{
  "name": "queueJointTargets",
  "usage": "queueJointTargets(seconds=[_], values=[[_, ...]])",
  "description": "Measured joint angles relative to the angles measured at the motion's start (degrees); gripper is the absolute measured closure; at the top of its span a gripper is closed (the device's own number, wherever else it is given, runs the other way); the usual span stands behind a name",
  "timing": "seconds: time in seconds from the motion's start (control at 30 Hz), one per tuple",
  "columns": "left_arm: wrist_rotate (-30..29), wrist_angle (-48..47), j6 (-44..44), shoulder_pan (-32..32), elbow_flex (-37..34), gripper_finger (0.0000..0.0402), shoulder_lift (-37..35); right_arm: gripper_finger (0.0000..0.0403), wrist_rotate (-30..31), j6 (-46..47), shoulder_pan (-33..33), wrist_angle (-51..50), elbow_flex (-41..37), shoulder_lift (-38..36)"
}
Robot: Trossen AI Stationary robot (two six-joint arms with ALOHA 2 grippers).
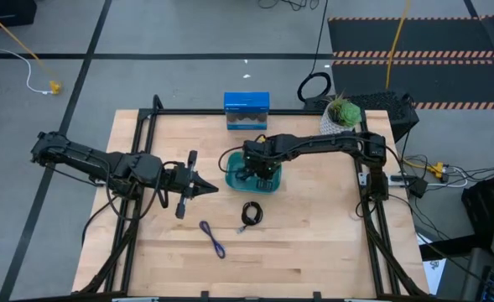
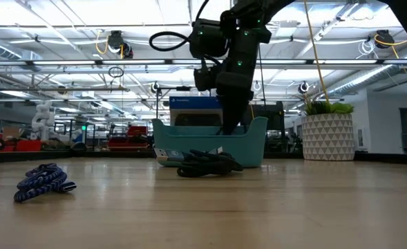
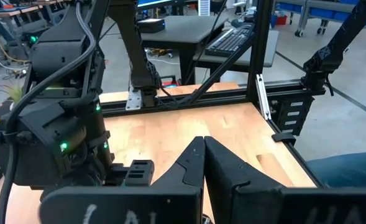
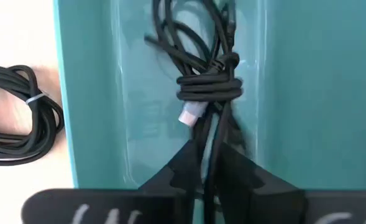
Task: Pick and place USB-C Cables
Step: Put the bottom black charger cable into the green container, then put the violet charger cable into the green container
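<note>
Right tool (image 4: 207, 163) clamping elongated black cable (image 4: 209, 81) in teal bin (image 4: 96, 93), left tool (image 1: 203, 188) closed, empty.

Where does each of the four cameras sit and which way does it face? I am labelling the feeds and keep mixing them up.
High view: above the table, looking straight down; both arms show, left gripper clear of the teal bin and right gripper over it.
Low view: at tabletop height, looking level across; the right arm descends into the bin.
Left wrist view: looks past its shut fingers across the table.
Right wrist view: looks down into the bin at the elongated black cable.
Shared: the coiled black cable shows in high, low and right wrist views.
</note>
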Motion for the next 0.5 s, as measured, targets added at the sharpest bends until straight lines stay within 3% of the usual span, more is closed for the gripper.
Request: queueJointTargets(seconds=[0.2,0.5], values=[[0.0,0.0,-0.5,0.0,0.0,0.0394,0.0,0.0316,0.0,0.2,0.4,-0.2,-0.1,-2.0],[0.0,0.1,-3.2,0.0,0.0,0.0394,0.0,0.0294,2.2,4.8,7.4,-3.9,-0.1,-14.0]])
